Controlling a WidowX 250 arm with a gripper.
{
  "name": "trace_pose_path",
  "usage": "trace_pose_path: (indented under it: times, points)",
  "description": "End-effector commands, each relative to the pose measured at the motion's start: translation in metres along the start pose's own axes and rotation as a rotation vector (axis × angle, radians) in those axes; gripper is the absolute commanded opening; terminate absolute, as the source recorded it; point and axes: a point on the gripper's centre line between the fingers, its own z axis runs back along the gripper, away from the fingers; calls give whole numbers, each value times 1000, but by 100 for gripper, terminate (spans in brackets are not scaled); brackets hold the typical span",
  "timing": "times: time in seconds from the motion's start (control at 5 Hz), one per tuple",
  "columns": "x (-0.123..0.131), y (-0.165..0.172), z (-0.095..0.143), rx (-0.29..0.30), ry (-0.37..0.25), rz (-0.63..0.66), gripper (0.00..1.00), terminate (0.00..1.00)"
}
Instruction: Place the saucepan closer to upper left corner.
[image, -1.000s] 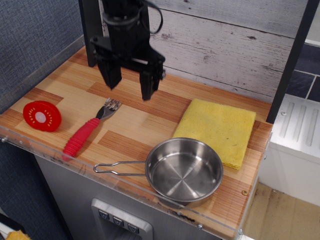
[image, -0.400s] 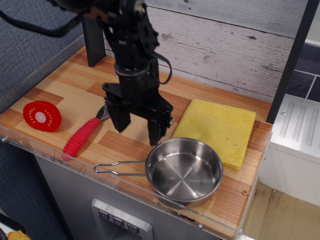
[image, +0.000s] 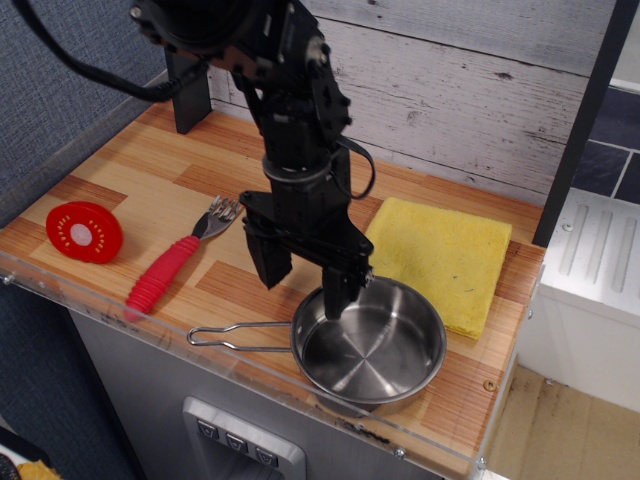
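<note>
The shiny steel saucepan (image: 375, 350) sits at the front right of the striped wood tabletop (image: 150, 180), its wire-loop handle (image: 238, 337) pointing left along the front edge. My black gripper (image: 305, 285) is open and hangs low over the pan's left rim: one finger is inside the pan, the other is outside it above the table. It holds nothing. The upper left corner (image: 185, 105) lies far back left, by the black post.
A yellow sponge cloth (image: 440, 255) lies behind the pan at the right. A red-handled fork (image: 170, 265) and a red disc (image: 84, 231) lie at the left front. A clear plastic lip runs along the table's front edge.
The gripper has come forward and right from the back of the table and dropped down to the pan's left rim. The pan, fork, disc and cloth have not moved.
</note>
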Motion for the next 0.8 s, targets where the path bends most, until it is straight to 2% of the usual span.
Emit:
trace_pose_path:
  times: [0.0,0.6]
  points:
    - [2,-4,-2,1,-1,-20,0,0]
    - [4,-23,8,-25,-29,-116,0,0]
